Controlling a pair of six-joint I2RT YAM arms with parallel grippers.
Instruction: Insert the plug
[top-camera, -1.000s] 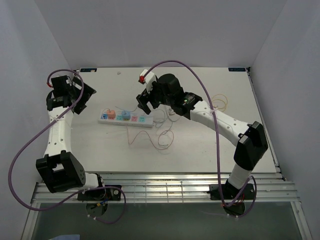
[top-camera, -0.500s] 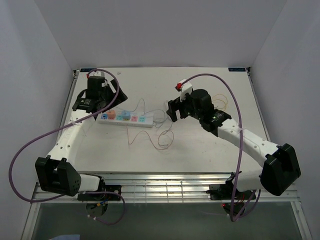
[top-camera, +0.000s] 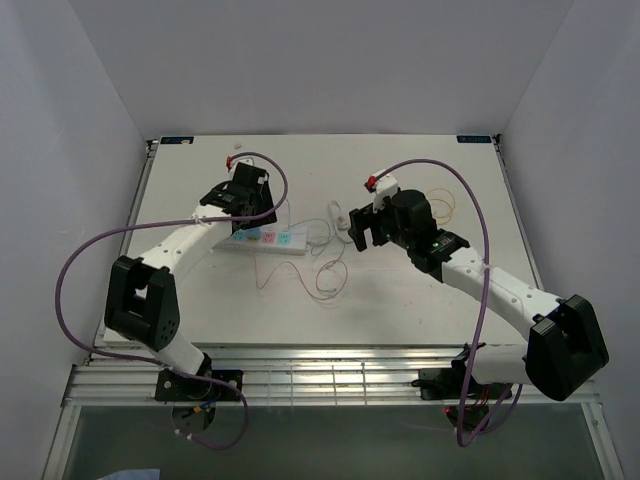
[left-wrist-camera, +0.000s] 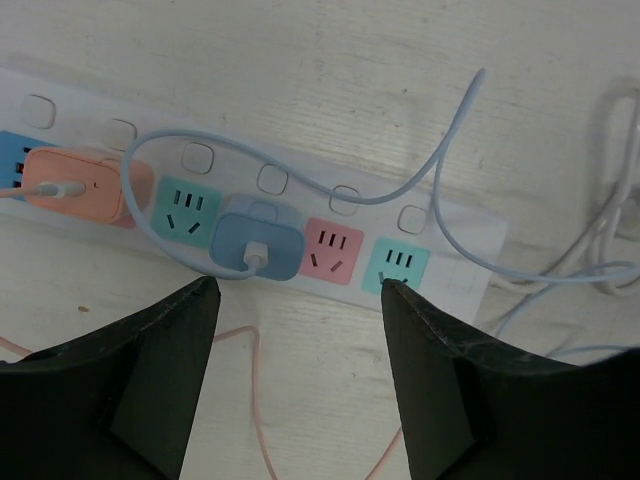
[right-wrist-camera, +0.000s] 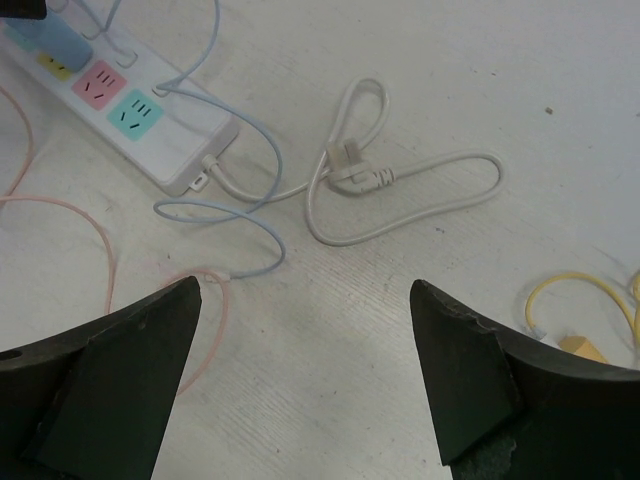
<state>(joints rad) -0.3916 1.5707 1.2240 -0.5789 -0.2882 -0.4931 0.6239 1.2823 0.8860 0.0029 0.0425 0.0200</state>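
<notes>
Peach cable (left-wrist-camera: 259, 390) is curling nearest the arm bases. Just beyond it the left gripper (left-wrist-camera: 297, 290) is hovering over the white power strip (left-wrist-camera: 455, 240), jaws standing a fair way apart, gripping nothing and touching nothing I can make out. At its twelve o'clock the blue adapter (left-wrist-camera: 258, 245) is sitting in the strip, with the orange adapter (left-wrist-camera: 75, 185) out at ten o'clock. The pink socket (left-wrist-camera: 330, 250) and teal socket (left-wrist-camera: 400, 265) at one o'clock are lying free.

I'm reading this as the approach step, with nothing picked up yet. Over at the strip's three o'clock, the right gripper (right-wrist-camera: 305, 288) is hanging above the table, jaws spread wide and empty. The white plug (right-wrist-camera: 352, 165) on its looped cord is lying loose at that gripper's twelve o'clock, apart from the fingers. The next move, I'd judge, is calling for the left arm to drop squarely onto the blue adapter while the right stays about where it is. Yellow cable (right-wrist-camera: 574, 345) is lying off at four o'clock.
</notes>
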